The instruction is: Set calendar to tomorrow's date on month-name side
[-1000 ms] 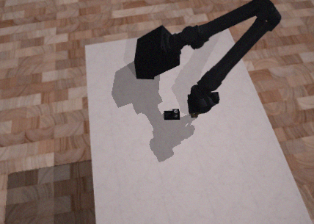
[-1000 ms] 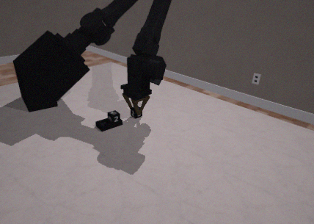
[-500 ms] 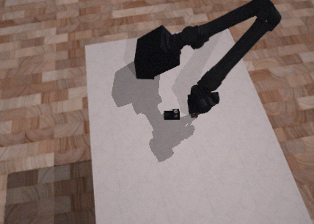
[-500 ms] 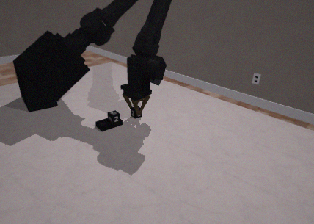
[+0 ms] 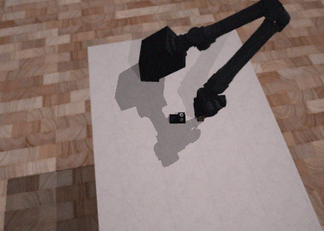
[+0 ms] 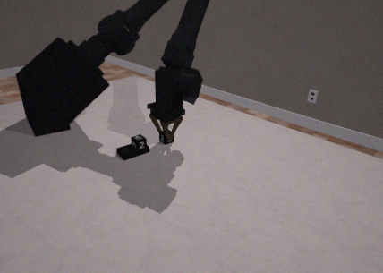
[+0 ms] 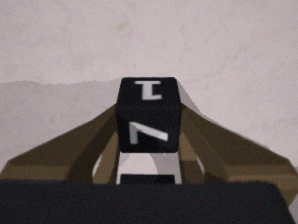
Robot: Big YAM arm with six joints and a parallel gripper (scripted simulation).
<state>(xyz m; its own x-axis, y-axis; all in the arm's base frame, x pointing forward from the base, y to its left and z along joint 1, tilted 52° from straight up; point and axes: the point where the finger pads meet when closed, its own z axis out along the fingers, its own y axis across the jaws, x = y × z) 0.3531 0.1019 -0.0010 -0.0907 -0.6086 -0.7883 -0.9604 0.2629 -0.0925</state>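
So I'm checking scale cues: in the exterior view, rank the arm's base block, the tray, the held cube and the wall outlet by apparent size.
1. Arm's base block
2. Tray
3. Held cube and wall outlet: look alike, and the outlet is much farther away, so I won't rank them.

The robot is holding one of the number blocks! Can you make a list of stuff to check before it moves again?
1. Grip: ok. The gripper is shut on the black cube, one finger on each side.
2. Digits on the held cube: a 1 and a 7 face the wrist camera, the 1 upside down and the 7 on its side in that view. Not ok if they stay that way.
3. Other cube: ok. It stands in the tray with a 2 showing.
4. Free slot: ok. The tray's space beside that cube looks open.
5. Tray flat on the table: ok.
6. Month's name side: cannot tell, too small to read.
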